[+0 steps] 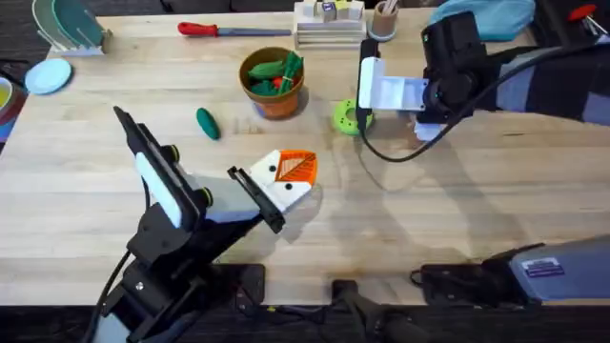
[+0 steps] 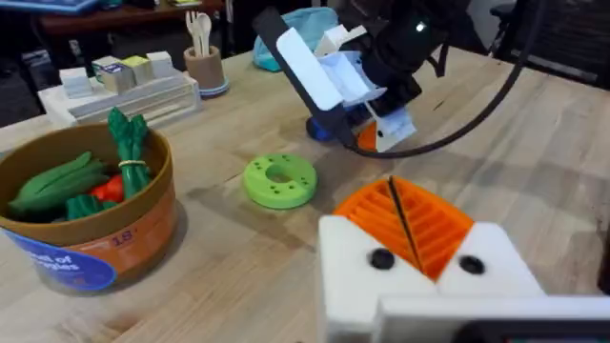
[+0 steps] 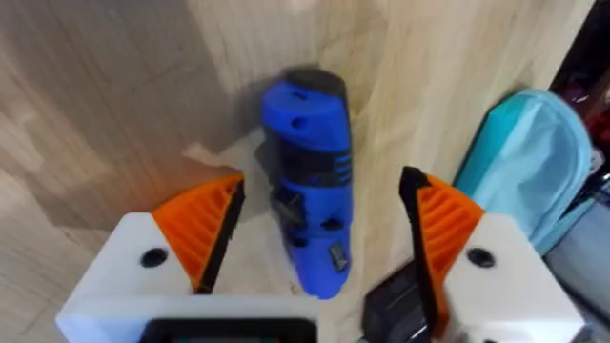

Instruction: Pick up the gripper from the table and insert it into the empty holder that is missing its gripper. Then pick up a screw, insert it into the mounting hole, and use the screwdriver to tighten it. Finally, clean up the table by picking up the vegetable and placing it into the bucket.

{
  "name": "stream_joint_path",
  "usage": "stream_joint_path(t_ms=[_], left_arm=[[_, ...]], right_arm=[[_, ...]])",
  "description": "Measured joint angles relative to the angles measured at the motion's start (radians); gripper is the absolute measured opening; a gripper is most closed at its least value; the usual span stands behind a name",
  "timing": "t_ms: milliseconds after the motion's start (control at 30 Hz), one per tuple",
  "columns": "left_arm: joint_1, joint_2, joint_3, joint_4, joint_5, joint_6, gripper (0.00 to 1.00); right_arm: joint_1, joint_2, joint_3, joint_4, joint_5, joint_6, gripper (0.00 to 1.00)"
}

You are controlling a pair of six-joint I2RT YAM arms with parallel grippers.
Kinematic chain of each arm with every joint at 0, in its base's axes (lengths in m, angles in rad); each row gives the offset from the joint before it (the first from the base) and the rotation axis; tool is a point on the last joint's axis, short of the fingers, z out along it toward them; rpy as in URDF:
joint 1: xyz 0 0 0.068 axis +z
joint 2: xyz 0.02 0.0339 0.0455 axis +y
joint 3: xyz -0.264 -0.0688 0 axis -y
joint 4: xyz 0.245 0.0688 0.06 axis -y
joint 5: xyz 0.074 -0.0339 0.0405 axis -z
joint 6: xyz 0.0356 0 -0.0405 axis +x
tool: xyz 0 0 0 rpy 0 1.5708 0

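1. Though low over the screwdriver (image 3: 305,124), not clamped on it: right gripper (image 3: 322,183) spread wide, one orange ribbed pad (image 3: 205,224) on each side of the blue body, gaps visible on both sides.
2. Screwdriver lying flat on the wooden table (image 1: 457,200), at the far right side beneath the right arm (image 1: 457,57); a bit of blue visible under that arm from the left wrist view too (image 2: 319,129).
3. Left gripper (image 1: 294,167) near table centre, pads (image 2: 429,224) pressed together into a narrow seam; nothing visible between them.
4. Vegetable (image 1: 207,123), dark green oval, lying on bare table left of the bucket (image 1: 274,95), apart from it and from both grippers.
5. Bucket upright, beyond the left gripper, holding several green toy vegetables and a red piece (image 2: 110,188).
6. Bright green disc with holes (image 1: 348,117) flat on the table, between bucket and right arm, just beside the right arm's cable.
7. Red-handled hand tool (image 1: 214,30) along the far edge, left of the bucket.
8. Pale cup with sticks (image 1: 384,19) at the far edge, next to a stack of pale trays (image 1: 329,33).
9. Light blue bag (image 3: 529,162) just beyond the screwdriver, at the table's far right.
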Motion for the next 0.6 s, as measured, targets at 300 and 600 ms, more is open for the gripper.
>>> stream_joint_path(t_ms=[300, 600], left_arm=[[0.0, 0.0, 0.0, 0.0, 0.0, 0.0, 0.013], [0.0, 0.0, 0.0, 0.0, 0.0, 0.0, 0.013]], right_arm=[[0.011, -0.017, -0.004, -0.042, 0.007, 0.237, 0.99], [0.034, -0.115, -0.006, -0.174, -0.155, 0.65, 0.991]])
